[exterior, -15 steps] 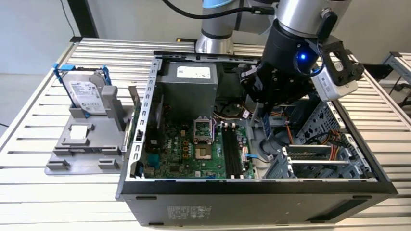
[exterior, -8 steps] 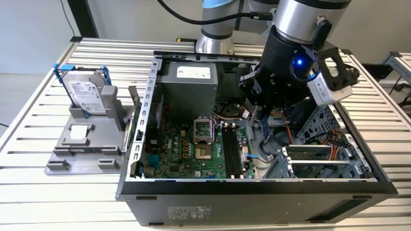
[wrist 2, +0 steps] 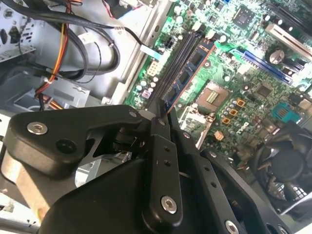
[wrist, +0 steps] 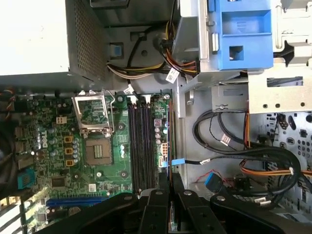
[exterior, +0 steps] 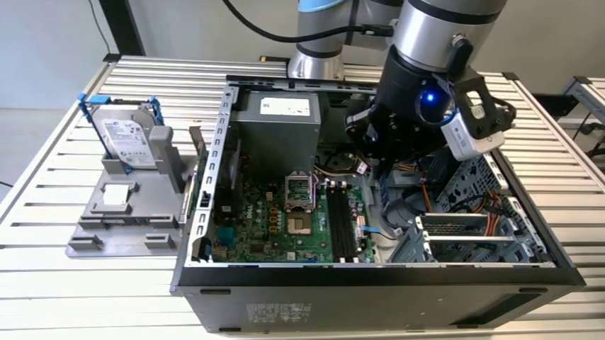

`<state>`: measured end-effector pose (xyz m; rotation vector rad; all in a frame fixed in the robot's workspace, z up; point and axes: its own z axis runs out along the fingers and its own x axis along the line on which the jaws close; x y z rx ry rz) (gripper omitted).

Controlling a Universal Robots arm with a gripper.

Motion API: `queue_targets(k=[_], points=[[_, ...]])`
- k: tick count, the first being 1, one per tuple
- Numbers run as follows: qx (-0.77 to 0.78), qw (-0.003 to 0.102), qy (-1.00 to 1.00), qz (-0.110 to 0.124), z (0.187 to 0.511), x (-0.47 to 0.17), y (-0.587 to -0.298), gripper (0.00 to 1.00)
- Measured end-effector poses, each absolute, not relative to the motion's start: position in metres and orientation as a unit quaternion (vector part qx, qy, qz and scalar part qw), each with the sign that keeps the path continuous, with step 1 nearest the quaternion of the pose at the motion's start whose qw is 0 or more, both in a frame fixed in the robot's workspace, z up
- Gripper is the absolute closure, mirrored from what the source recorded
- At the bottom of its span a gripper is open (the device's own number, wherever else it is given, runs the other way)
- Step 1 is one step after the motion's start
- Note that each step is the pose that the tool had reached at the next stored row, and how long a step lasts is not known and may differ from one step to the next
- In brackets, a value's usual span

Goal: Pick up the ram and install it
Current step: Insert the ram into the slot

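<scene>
My gripper [wrist 2: 163, 114] is shut on the ram [wrist 2: 186, 77], a thin dark stick with black chips that reaches out from the fingertips over the green motherboard [wrist 2: 253, 92]. In the second wrist view it hangs well above the board, to the side of the long black slots [wrist 2: 176, 53], and runs parallel to them. In the first wrist view the gripper [wrist: 169, 187] holds the stick edge-on, a little to the side of the slots [wrist: 141, 141]. The exterior view has the gripper [exterior: 378, 166] at about the height of the open computer case's rim, to the right of the slots [exterior: 342, 219].
A silver hard drive in a blue frame [exterior: 127, 138] stands on a grey fixture [exterior: 118, 212] at the exterior view's left. The power supply [exterior: 279, 124], CPU socket [wrist: 95, 131], cable bundles [wrist: 253, 161] and blue drive bay [wrist: 243, 34] crowd the case.
</scene>
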<state>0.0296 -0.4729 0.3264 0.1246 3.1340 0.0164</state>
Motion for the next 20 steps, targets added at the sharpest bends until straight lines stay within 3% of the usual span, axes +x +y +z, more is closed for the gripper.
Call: queue_targets(k=[20], points=[[0.039,0.003,0.999,0.005,0.290,0.023,-0.468,1.00]])
